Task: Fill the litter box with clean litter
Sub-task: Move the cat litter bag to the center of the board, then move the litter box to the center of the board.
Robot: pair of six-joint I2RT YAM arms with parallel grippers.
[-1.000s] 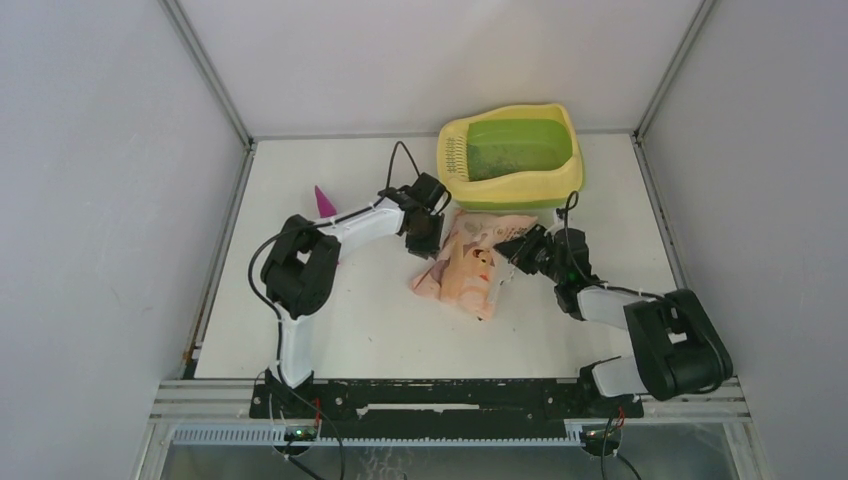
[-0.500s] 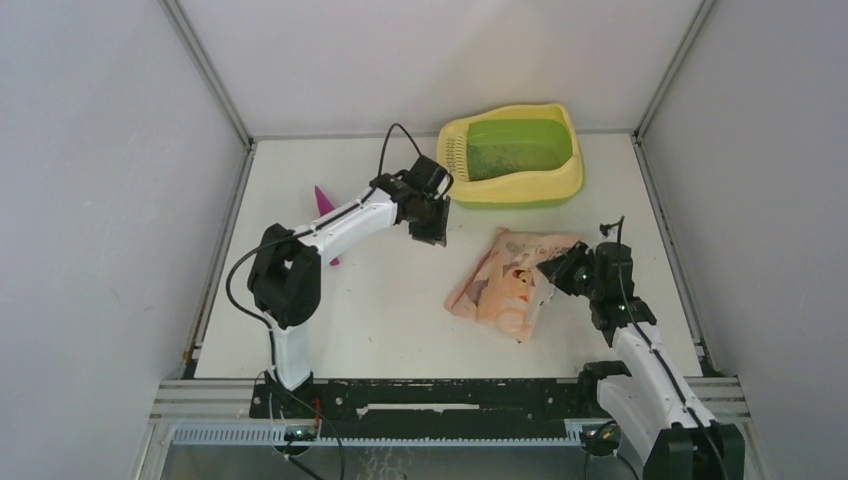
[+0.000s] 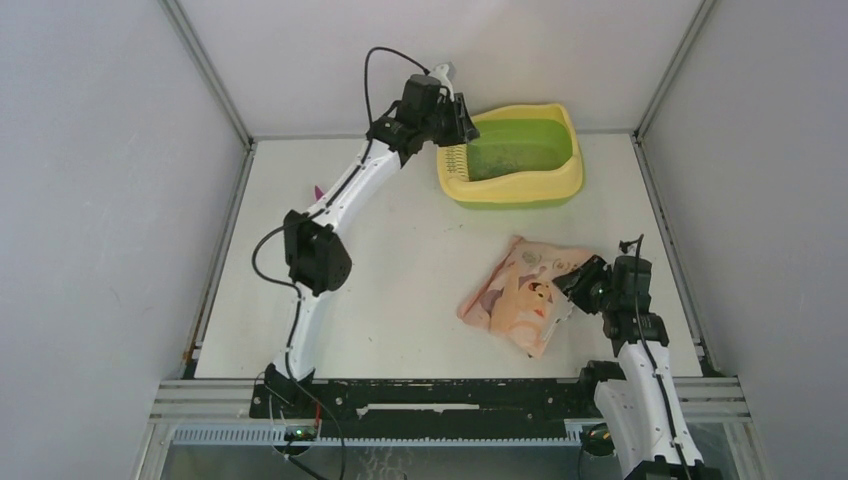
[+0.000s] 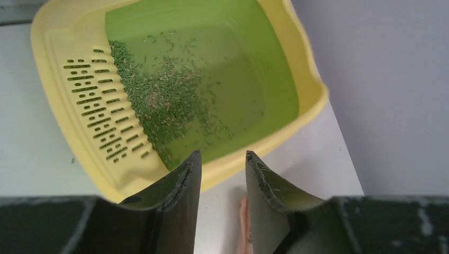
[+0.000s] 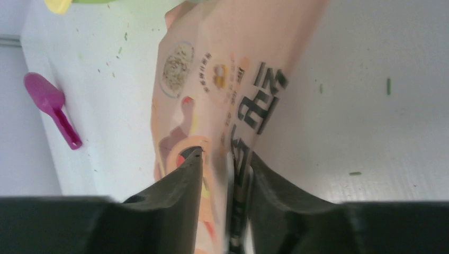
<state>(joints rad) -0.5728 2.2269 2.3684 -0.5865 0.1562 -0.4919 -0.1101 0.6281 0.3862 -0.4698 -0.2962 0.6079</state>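
Note:
The litter box [image 3: 512, 192], pale yellow with a lime-green basin, stands at the back of the table. Litter [image 4: 159, 100] lies as dark granules in the basin beside the slotted grille [image 4: 100, 100]. My left gripper [image 3: 460, 115] hangs above the grille end. In its wrist view it [image 4: 222, 156] is open with nothing between the fingers, over the box's near rim [image 4: 312, 90]. A peach-pink printed bag [image 3: 520, 295] lies flat at the right. My right gripper [image 3: 572, 290] is at its right edge. In the right wrist view it [image 5: 225, 153] is part open at the bag [image 5: 212, 79], whose blurred edge stands between the fingers.
A magenta scoop [image 5: 50, 106] lies on the table at the far left, beyond the bag. Stray granules [image 5: 388, 85] are scattered on the white tabletop. Grey walls close in the table on the left, right and back.
The left arm lifted from beside the bag and swung up over the box's grille end. The right gripper dragged the bag right and nearer to the arm bases. The left jaws widened slightly, the right much more.

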